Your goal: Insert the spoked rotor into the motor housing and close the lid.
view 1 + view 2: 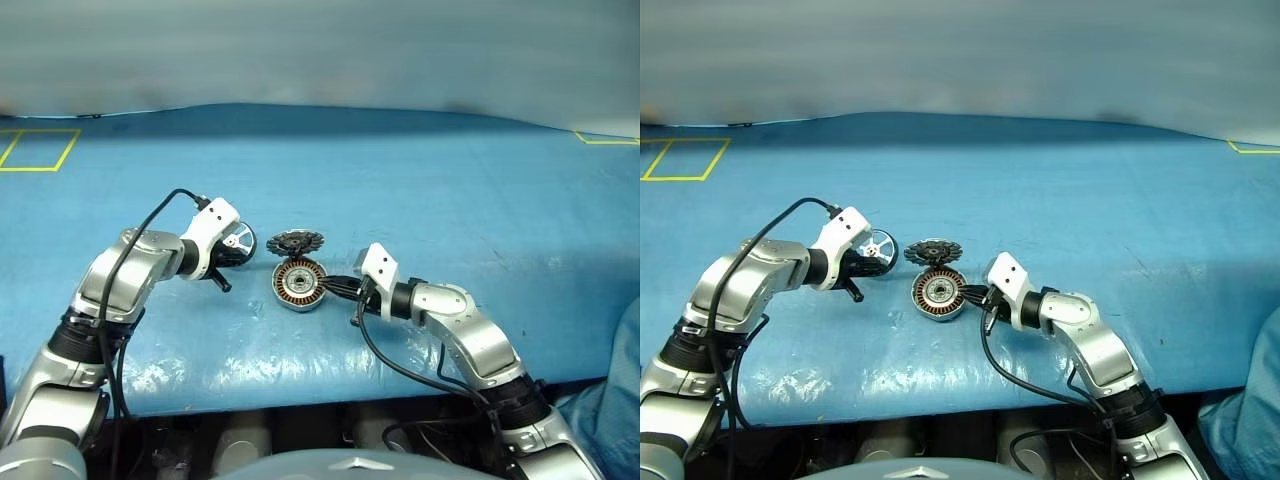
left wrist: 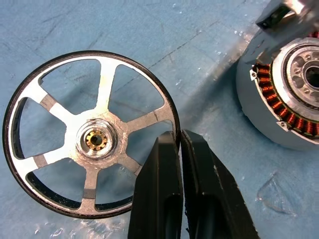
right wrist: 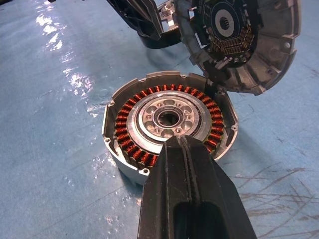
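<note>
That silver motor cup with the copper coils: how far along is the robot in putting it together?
Early on. The round silver motor housing sits open, copper windings bare, steadied by the shut right end effector. In hand: the left end effector pinches the rim of the silver spoked rotor, off to the side. Left: seating it, then closing the finned grey lid propped against the housing's rim.

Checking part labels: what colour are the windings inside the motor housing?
Copper-orange windings ringing the silver motor housing; clearest in the right wrist view.
</note>
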